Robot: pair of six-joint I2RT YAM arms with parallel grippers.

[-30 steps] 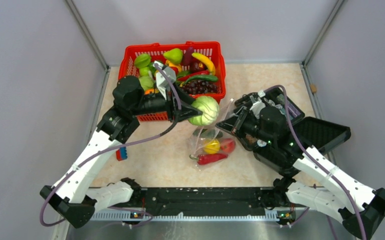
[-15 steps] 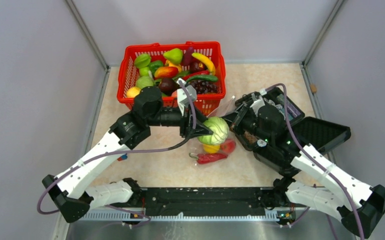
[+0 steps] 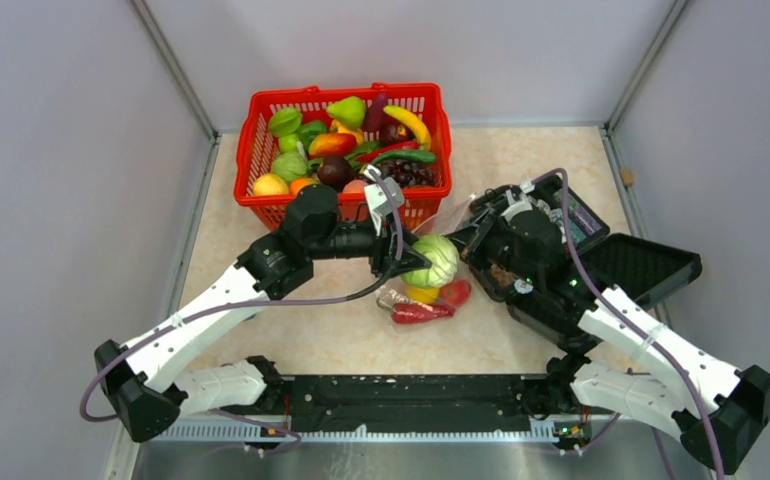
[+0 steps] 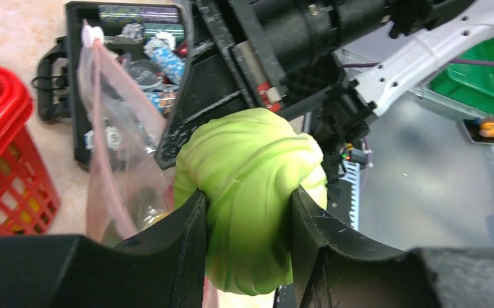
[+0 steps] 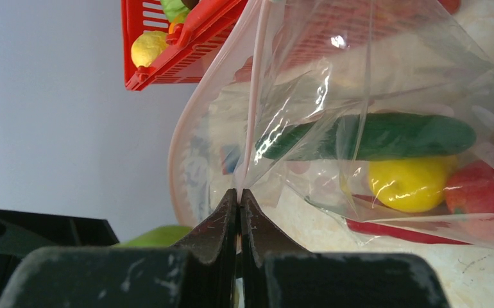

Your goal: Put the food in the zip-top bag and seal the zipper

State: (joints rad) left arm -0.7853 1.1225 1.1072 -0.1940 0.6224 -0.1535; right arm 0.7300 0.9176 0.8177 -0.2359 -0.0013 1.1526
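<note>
My left gripper (image 4: 247,215) is shut on a green cabbage (image 4: 251,173), holding it just above the mouth of the zip-top bag (image 4: 113,147). From above, the cabbage (image 3: 435,262) hangs over the bag's contents. My right gripper (image 5: 239,192) is shut on the bag's edge at the pink zipper (image 5: 255,83) and lifts that side up. Inside the bag (image 5: 334,77) lie a cucumber (image 5: 385,136), a lemon (image 5: 408,183), a tomato (image 5: 482,186) and a red chili (image 5: 398,231).
A red lattice basket (image 3: 257,120) full of toy fruit and vegetables stands at the back, just behind the left wrist. An open black case (image 3: 646,265) with small items lies under and beside the right arm. Grey walls close in both sides.
The left arm has carried the cabbage right and toward the near edge, from the basket's front to the bag's mouth. The right gripper keeps its hold on the bag edge.
</note>
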